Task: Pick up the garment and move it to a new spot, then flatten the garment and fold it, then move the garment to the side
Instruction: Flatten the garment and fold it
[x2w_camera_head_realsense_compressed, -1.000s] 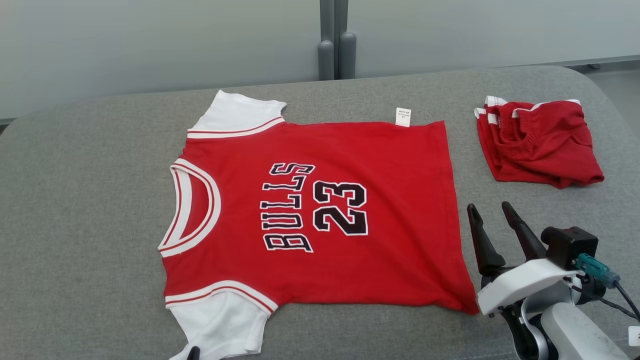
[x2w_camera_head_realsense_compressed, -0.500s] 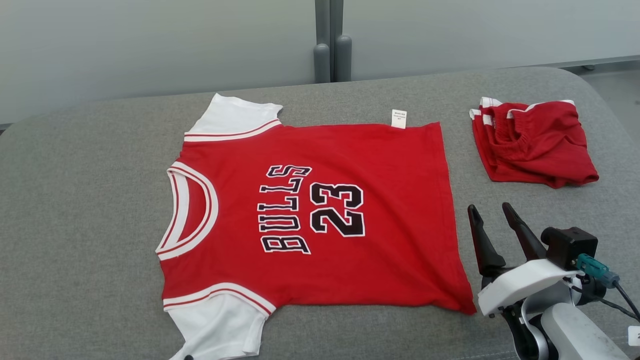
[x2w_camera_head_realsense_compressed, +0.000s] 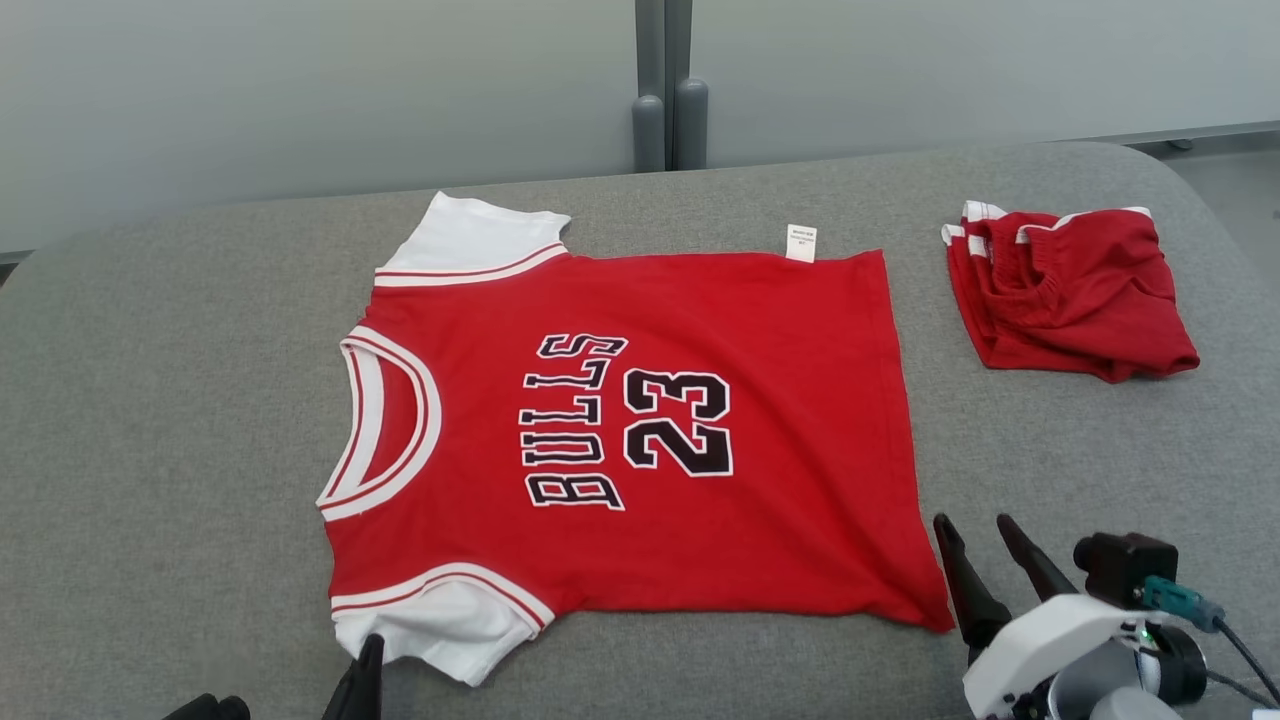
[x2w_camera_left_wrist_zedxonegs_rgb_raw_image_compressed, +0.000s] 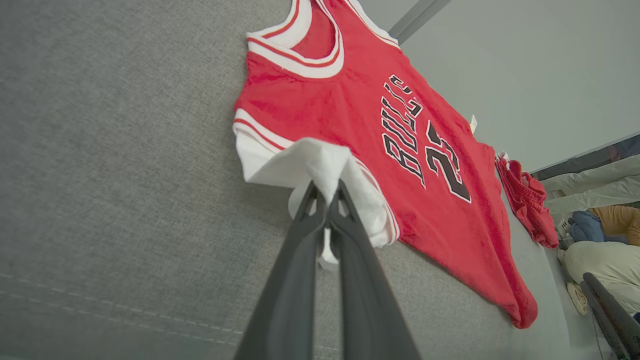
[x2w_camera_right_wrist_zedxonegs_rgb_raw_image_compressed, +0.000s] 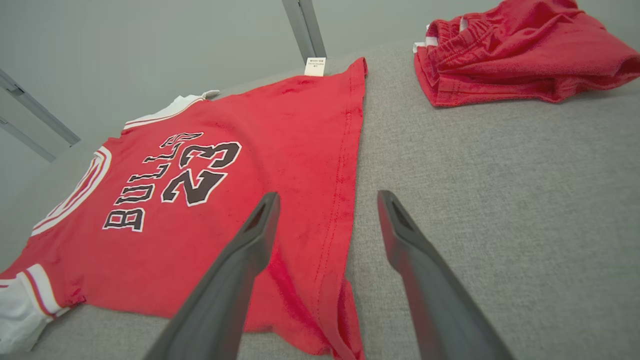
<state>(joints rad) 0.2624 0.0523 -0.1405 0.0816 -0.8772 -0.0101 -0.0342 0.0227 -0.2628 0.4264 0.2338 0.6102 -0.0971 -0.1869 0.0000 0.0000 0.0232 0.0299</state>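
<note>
Pinching the shirt's near white cotton sleeve, my left end effector has its two long dark fingers clenched on a peak of the cloth. That peak stands lifted off the grey woven-fabric tabletop while the rest of the sleeve droops. I read this grip as the start of a fold: the sleeve sticks out past the shirt's body, so it wants turning in first.

The red short-sleeved shirt with black BULLS 23 lettering lies spread on the tabletop, print up, collar to my left and hem to my right. It shows barely a wrinkle, so flattening looks done to me. The shirt's far sleeve is laid out flat, and a small white care label pokes out of its far side seam.

Just off the shirt's near hem corner hovers my right end effector, fingers spread apart and grasping nothing. From its wrist view, one finger is above the hem and the other above bare tabletop, which I take as readiness to catch that corner.

Beyond the shirt's hem, well apart from it, sits a folded bundle of red shorts with white trim. The bundle is clear of the fold's path, though it takes up room on the side where the shirt might end up.
</note>
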